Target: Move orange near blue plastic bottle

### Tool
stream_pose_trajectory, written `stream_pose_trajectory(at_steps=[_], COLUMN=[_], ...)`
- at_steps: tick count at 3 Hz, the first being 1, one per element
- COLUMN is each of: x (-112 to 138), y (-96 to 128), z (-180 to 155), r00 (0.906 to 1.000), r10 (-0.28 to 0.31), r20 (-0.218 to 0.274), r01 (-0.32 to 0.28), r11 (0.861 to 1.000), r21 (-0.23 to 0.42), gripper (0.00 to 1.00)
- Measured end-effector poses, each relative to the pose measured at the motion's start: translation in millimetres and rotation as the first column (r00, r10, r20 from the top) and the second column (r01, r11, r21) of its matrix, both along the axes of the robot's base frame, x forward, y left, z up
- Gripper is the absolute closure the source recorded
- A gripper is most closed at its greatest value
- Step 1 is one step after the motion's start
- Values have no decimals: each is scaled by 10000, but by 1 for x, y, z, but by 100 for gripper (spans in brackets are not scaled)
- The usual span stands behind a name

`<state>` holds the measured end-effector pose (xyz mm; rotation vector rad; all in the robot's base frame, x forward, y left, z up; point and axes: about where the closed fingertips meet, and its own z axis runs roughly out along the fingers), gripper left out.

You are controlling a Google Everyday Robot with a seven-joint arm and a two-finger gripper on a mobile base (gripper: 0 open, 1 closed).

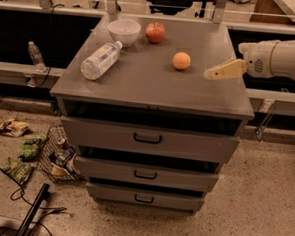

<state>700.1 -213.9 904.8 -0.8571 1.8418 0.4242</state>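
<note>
My hand hovered above the bench near the orange; apart or together, I couldn't tell.

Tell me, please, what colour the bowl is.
White bowl, camera view; hand right of orange.

A gray cabinet with 3 drawers fills the center. A white bowl and red apple sit upper center. Litter lies lower left. The gripper hovers center right.
</note>
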Motion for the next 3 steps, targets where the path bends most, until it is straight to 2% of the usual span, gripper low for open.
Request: stream_pose_trajectory(at_steps=[1, 3], x=[46, 90], y=[13, 37], z=[-17, -37], r00=[9999, 9993], r10=[78, 379], r20=[119, 31], r01=[-85, -380], r11=[9982, 9928], r21=[591, 1132], gripper=[0, 0])
